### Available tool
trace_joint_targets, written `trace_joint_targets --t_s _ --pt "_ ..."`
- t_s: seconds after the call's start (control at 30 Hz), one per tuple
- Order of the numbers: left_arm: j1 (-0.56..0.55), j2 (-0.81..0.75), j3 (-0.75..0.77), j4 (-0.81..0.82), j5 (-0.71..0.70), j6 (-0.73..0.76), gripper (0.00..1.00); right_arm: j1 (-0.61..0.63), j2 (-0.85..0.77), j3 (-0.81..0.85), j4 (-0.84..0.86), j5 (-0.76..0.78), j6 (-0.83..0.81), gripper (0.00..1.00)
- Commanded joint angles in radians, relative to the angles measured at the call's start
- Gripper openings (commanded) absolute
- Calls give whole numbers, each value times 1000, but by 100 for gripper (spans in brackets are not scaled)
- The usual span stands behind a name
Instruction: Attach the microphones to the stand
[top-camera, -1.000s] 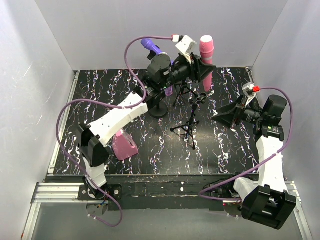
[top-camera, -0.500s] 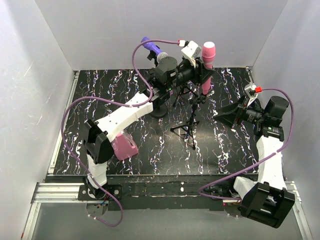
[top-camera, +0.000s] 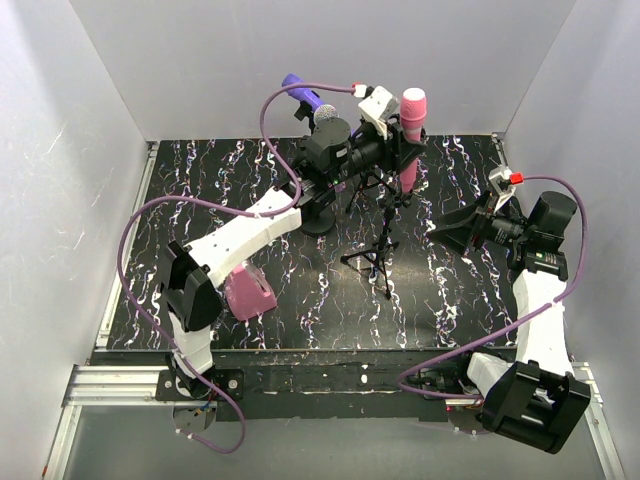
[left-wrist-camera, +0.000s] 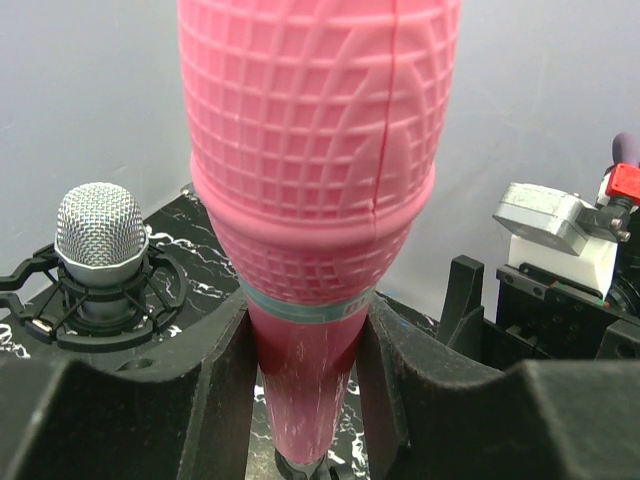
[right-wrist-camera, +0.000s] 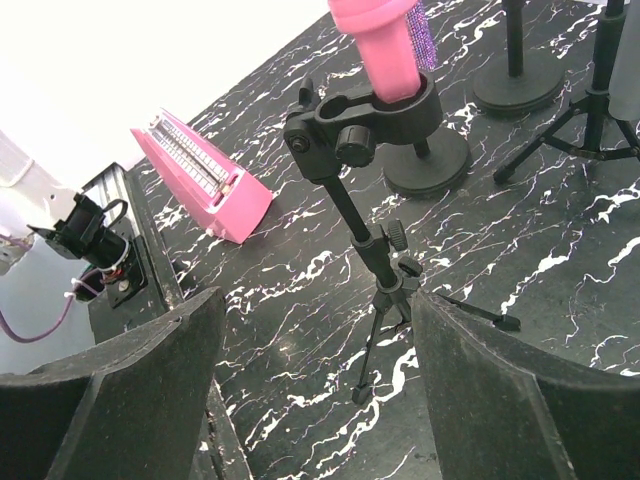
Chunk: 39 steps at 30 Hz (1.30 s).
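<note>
Beside the pink microphone (left-wrist-camera: 320, 200), a mesh-headed microphone (left-wrist-camera: 100, 235); pink block (top-camera: 248, 291) well apart.

White arm links (top-camera: 245, 232) join black joints (top-camera: 190, 298), trailing looping purple cables (top-camera: 120, 265).

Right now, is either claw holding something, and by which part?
The left claw grips the pink microphone by its handle, just below the wide head. The right claw is open and holds nothing.

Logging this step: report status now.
Left gripper shut on pink ribbed stick microphone. Its handle sits in black tripod stand's clip. Right gripper open, holding nothing. Nothing blocking.
</note>
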Motion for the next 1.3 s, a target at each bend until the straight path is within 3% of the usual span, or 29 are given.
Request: trace_joint_targets --t_s 0.0,0.33,0.5,0.63,0.77,0.83,1.0,1.27 --pt "2 -83 -29 7 -5 7 0 -4 3 -2 42 -19 8 82" --pt "3 -64 -97 1 32 39 0 2 25 -19 100 22 42 80" --pt "3 -54 -124 -7 38 41 0 74 78 -22 172 175 127 76" --pt "2 -55 -155 -13 33 44 0 135 135 -20 276 318 235 65" --pt "2 -60 -155 -65 30 70 0 164 184 -57 481 378 379 40" --pt "2 -54 -143 -102 30 83 0 183 213 -62 538 389 427 35" --pt "3 -14 -89 -214 38 107 0 252 288 -43 591 380 459 31" --pt "3 25 -58 -249 47 105 0 295 425 -11 912 325 799 26"
